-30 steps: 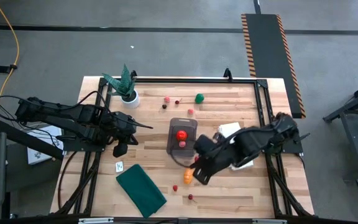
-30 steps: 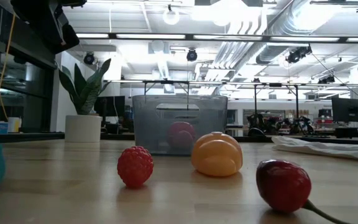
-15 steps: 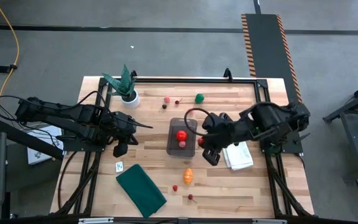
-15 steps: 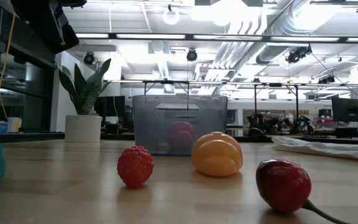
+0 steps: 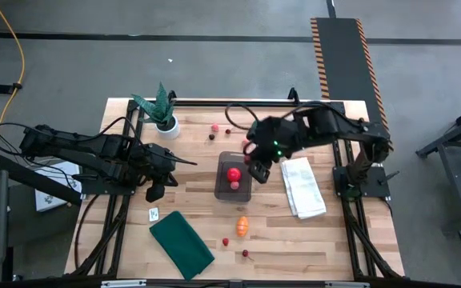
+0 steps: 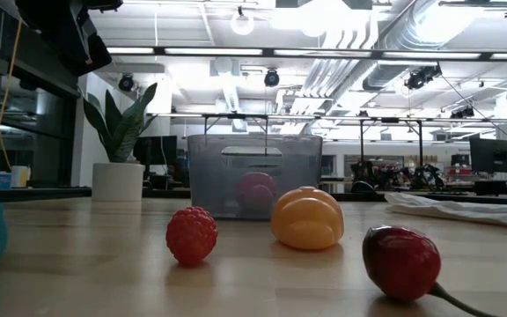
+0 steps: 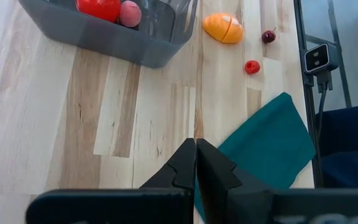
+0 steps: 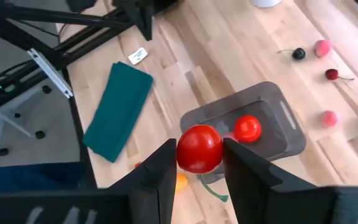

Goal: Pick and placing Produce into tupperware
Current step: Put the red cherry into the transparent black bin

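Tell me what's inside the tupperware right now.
Inside the tupperware: a red ball and a small pink piece. The right tool covers its right rim.

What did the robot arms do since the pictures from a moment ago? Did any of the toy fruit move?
The right gripper swung up from beside the orange fruit at the table's near edge, holding a red fruit, and now hangs over the tupperware. That move uncovered the white cloth. The left gripper stayed shut in its place. The orange fruit and the ball in the tupperware have not moved.
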Robot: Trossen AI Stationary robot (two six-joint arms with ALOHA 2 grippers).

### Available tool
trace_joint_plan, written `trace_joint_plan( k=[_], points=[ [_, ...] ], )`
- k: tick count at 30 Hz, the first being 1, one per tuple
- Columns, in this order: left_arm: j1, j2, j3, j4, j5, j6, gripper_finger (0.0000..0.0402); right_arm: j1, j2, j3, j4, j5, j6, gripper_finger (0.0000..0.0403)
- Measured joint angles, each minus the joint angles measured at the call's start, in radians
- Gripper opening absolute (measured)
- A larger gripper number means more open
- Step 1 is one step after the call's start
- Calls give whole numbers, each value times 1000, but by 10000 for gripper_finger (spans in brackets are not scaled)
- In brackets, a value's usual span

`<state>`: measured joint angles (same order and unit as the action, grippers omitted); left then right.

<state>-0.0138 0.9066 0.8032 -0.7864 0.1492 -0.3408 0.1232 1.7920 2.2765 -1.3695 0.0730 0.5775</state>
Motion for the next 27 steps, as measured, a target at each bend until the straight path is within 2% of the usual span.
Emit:
trace_joint_plan(
  k=[7,14,27],
  points=[
    [0,0,0,1,0,3,3,-100,37,0,-9,-69,-80,108],
    [0,0,0,3,-1,3,3,-173,125,-1,-13,-112,-178,108],
    [0,0,0,-1,0,-4,3,-222,280,-1,-20,-160,-317,108]
  ],
)
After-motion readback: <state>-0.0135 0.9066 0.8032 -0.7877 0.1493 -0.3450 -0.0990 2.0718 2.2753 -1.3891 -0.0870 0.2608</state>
